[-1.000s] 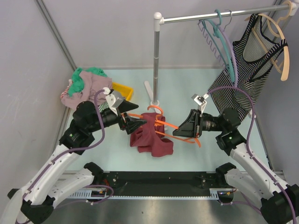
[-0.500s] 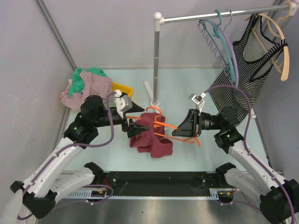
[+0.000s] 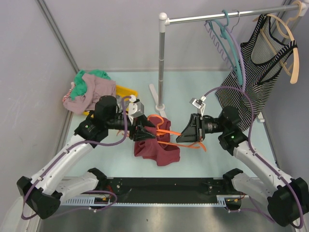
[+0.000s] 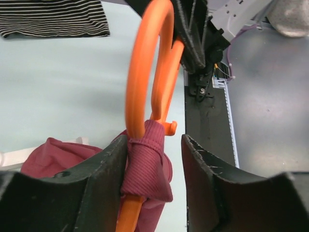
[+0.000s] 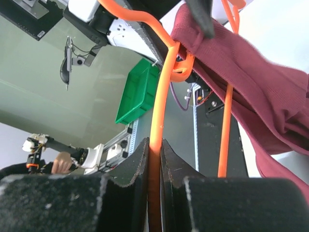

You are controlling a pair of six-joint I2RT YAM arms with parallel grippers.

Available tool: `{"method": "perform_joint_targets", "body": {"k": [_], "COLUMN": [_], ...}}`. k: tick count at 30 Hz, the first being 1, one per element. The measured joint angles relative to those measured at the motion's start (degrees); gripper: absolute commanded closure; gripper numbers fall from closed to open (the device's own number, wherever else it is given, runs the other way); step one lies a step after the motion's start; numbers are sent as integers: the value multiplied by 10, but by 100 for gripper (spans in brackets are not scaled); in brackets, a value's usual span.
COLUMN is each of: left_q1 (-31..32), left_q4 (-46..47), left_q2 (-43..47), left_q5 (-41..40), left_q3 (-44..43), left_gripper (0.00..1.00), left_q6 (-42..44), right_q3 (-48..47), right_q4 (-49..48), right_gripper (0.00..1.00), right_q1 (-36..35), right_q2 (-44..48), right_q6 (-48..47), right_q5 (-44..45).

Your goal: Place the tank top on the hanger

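Where the pale-green table met grey walls, the ribbed maroon tank top lay crumpled near-centre, one strap over the thin orange hanger. The right gripper clamped its rod; the left gripper gaped around the strap.

Light is bright, even and soft, with faint shadows. Wrist views blur up close; the overhead view stays sharp

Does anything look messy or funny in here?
Yes. The tank top is bunched up: one strap is wrapped round the hanger beside its hook, the rest slumped on the table. The right gripper clamps the hanger.
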State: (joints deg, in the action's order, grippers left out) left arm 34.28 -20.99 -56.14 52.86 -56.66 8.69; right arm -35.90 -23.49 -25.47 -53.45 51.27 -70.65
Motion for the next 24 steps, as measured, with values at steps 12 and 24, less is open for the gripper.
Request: {"method": "perform_joint_targets", "body": {"k": [12, 24], "left_q1": [0, 2], "left_q4": [-69, -75], "left_q2": [-27, -14], "left_q5": [64, 10], "left_q3": [0, 3], "left_gripper": [100, 100], "left_q6": [51, 54], "right_q3": [-13, -52], "right_q4": [24, 126], "right_gripper": [100, 26], "right_q1": [-6, 9], "right_q2": [-37, -44], "right_q6": [-22, -127], "right_q5": [-37, -7]}}
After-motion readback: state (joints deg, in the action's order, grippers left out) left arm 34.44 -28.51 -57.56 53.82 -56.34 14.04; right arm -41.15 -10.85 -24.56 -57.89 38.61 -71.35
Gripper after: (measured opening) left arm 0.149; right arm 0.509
